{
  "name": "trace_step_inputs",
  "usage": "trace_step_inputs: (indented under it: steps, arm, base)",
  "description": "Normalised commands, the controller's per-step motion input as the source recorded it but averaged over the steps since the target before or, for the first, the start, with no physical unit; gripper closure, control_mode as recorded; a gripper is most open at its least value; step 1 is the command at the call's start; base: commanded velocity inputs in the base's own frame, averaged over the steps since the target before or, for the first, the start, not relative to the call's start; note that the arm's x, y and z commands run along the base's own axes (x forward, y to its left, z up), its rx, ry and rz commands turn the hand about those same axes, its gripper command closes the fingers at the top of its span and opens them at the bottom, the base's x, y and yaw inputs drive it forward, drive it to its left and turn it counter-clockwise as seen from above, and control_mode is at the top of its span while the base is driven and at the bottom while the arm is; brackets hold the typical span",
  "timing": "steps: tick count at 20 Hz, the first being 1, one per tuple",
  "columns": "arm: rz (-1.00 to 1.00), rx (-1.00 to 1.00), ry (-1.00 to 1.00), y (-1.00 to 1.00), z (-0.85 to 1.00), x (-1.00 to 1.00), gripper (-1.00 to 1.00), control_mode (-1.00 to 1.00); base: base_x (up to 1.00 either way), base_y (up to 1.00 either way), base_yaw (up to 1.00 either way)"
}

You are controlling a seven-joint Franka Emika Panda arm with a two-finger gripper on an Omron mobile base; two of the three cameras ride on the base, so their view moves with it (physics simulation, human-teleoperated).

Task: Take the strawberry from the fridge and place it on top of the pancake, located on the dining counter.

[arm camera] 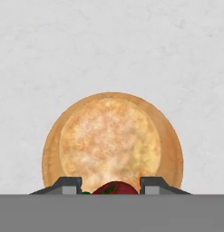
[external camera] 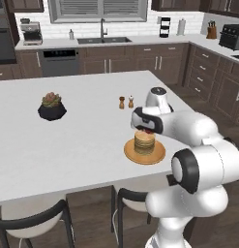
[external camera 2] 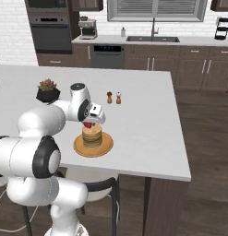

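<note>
- The gripper (arm camera: 110,183) hangs directly above the pancake (arm camera: 109,138), pointing straight down at the stack.
- Its two dark fingers are closed partway on the strawberry (arm camera: 114,188), the red fruit sitting between them with a bit of green at one side.
- From the right base view the strawberry (external camera 2: 88,124) shows as a red dot under the hand, just above the top of the pancake (external camera 2: 92,135); whether it touches the stack I cannot tell.
- From the left base view the gripper (external camera: 146,129) sits low over the pancake (external camera: 144,142), a trace of red at its tip.
- The stack rests on a round orange-brown plate (external camera: 159,154), which stands on the white dining counter (external camera: 82,140) near the edge closest to the robot.
- Two small shakers (external camera: 126,102) stand side by side beyond the plate, well apart from it.
- A black pot with a plant (external camera: 52,107) sits farther off to the left on the same counter.
- Dark-framed chairs (external camera: 29,220) are tucked under the near edge.
</note>
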Motion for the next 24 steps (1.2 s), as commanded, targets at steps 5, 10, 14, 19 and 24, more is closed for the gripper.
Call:
trace_step_inputs:
  steps: [5, 10, 14, 19, 24]
  arm:
    - [0.0, 0.0, 0.03, 0.0, -0.06, 0.16, 1.0, -1.0]
    - [0.0, 0.0, 0.0, 0.0, -0.2, 0.0, 1.0, -1.0]
    - [0.0, 0.0, 0.0, 0.0, -0.39, 0.01, 1.0, -1.0]
    - [0.0, 0.0, 0.0, 0.0, -0.18, 0.09, 1.0, -1.0]
    - [0.0, 0.0, 0.0, 0.0, -0.03, 0.04, 1.0, -1.0]
  base:
    - [0.0, 0.0, 0.0]
    - [0.0, 0.0, 0.0]
    - [0.0, 0.0, 0.0]
    - [0.0, 0.0, 0.0]
    - [0.0, 0.0, 0.0]
